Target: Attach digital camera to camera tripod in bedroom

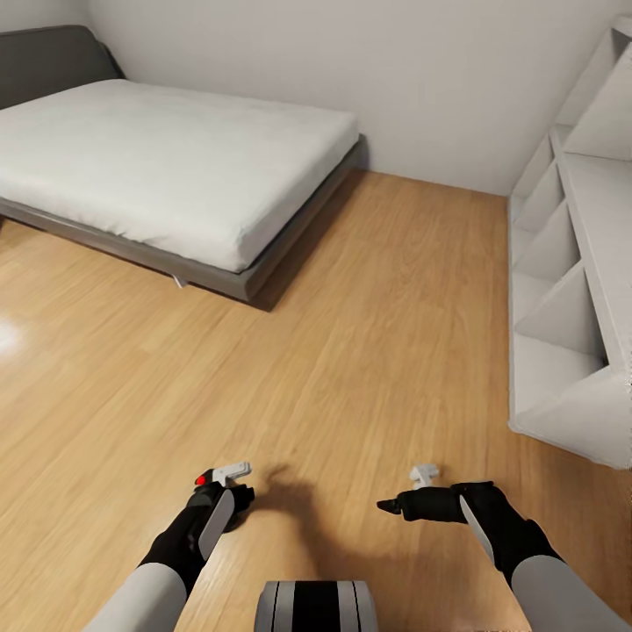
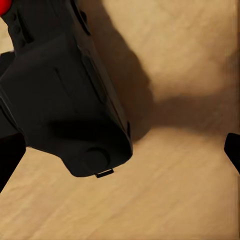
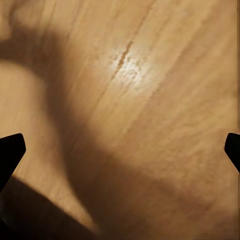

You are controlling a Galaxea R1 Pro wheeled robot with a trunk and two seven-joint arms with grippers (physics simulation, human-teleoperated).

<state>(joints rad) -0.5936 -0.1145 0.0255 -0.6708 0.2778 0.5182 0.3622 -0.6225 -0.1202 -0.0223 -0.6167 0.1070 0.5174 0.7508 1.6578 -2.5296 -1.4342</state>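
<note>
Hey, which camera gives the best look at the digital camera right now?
The left wrist view: the digital camera looms large there, black body and red button clear. The head view shows just a small dark shape with a red dot at the left gripper. The right wrist view looks at wood floor.

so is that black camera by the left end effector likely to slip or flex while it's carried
The digital camera looks like a rigid, hard-shelled box, so it probably won't flex. Its casing looks smooth, so it could slip or twist if the grip is light. It seems small against the left end effector, so likely light. It rests on the bare wood floor, but a drop might damage it.
</note>
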